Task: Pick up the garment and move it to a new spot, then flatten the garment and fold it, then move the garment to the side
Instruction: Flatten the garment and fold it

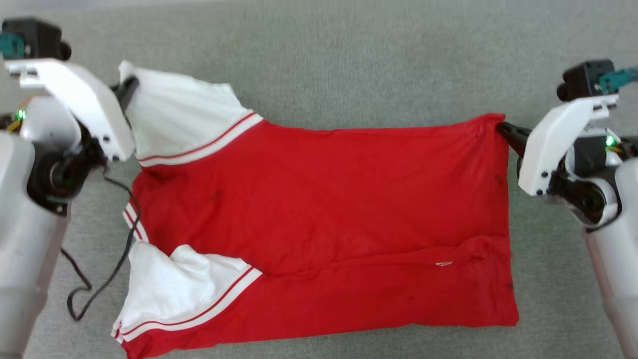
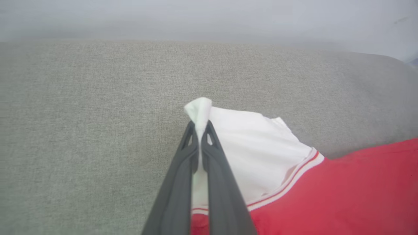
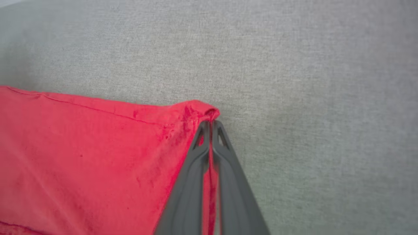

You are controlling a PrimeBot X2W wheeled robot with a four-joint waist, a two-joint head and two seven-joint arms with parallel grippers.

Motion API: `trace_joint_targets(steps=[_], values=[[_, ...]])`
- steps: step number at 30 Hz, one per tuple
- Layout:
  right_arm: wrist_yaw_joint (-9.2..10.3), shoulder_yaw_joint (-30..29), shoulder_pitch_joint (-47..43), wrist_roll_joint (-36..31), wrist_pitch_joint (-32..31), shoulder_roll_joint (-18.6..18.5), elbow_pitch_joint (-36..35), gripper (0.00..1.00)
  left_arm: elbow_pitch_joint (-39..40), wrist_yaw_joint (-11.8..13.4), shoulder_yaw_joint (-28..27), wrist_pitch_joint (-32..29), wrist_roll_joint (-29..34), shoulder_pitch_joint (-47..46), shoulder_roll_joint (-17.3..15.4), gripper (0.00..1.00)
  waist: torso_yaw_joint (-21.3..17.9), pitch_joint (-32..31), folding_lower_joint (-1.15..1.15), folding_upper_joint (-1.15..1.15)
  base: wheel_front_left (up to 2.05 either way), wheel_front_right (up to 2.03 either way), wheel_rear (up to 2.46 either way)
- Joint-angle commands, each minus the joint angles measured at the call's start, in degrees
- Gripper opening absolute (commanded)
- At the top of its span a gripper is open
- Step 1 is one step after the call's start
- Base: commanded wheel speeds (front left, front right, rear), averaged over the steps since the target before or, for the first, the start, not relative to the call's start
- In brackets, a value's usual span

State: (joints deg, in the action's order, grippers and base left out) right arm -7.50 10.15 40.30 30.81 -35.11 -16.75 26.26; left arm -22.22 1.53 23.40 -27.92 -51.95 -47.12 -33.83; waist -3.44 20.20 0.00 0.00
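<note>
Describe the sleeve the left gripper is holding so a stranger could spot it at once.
On the grey fabric surface lies a red T-shirt, its two white sleeves toward the robot's left. The one meant is the far sleeve, at the head view's upper left. Unlike the near sleeve, which lies loose, its tip is pinched in the shut left gripper.

The garment (image 1: 319,199) is soft, matt cloth, finely creased. The surface (image 1: 349,65) under it is coarse woven fabric, matt and grainy. My fingers (image 2: 178,182) look like smooth, dull dark plastic, and my wrist shells (image 1: 84,104) like glossy white plastic.
</note>
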Motion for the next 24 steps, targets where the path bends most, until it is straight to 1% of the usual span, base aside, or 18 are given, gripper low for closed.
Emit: trace_joint_targets(steps=[1,6,11,15,17,20,21,22,23,24], values=[[0.02,-0.21,-1.56,-0.25,0.34,-0.03,-0.41,0.0,0.29,0.16,-0.33,0.37,-0.47,1.34,-0.29,0.0,0.24,-2.18,0.0,0.0,0.0,0.0,0.0],[0.02,-3.68,-8.2,-0.79,1.87,0.25,-4.97,0.0,4.88,1.21,-2.17,3.85,-2.09,9.9,-1.31,0.0,0.91,-7.0,0.0,0.0,0.0,0.0,0.0],[0.02,-6.8,-16.76,-1.39,2.39,1.56,-8.81,0.0,9.95,3.8,-3.94,6.81,-3.97,20.92,-2.26,0.0,1.16,-11.01,0.0,0.0,0.0,0.0,0.0],[0.02,-8.38,-23.37,-1.55,2.76,3.09,-9.99,0.0,13.15,5.99,-4.99,8.08,-6.36,30.78,-1.94,0.0,1.04,-13.11,0.0,0.0,0.0,0.0,0.0],[0.02,-8.94,-26.2,-1.42,3.31,3.85,-9.98,0.0,14.35,6.69,-5.08,8.45,-7.65,35.29,-1.35,0.0,0.95,-13.61,0.0,0.0,0.0,0.0,0.0],[0.02,-9.27,-29.4,-1.14,4.83,4.59,-8.92,0.0,14.09,7.57,-4.41,7.92,-9.79,40.62,0.38,0.0,0.85,-13.74,0.0,0.0,0.0,0.0,0.0],[0.02,-9.18,-30.45,-0.71,5.35,4.93,-8.17,0.0,13.8,7.37,-3.94,7.41,-10.69,42.03,1.28,0.19,0.81,-13.75,0.0,0.0,0.0,0.0,0.0],[0.02,-9.0,-31.16,-0.69,6.07,5.04,-7.58,0.17,13.59,7.34,-4.03,7.89,-11.24,42.79,2.12,0.44,0.78,-13.78,0.0,0.0,0.0,0.0,0.0],[0.02,-8.55,-31.51,-1.27,7.09,4.73,-7.12,1.0,13.07,7.59,-4.16,8.82,-11.15,43.19,2.53,1.0,0.75,-13.81,0.0,0.0,0.0,0.0,0.0],[0.02,-8.15,-32.03,-0.89,7.96,5.06,-6.46,1.0,12.2,7.65,-3.74,9.3,-10.92,43.83,3.12,1.0,0.7,-13.83,0.0,0.0,0.0,0.0,0.0]])
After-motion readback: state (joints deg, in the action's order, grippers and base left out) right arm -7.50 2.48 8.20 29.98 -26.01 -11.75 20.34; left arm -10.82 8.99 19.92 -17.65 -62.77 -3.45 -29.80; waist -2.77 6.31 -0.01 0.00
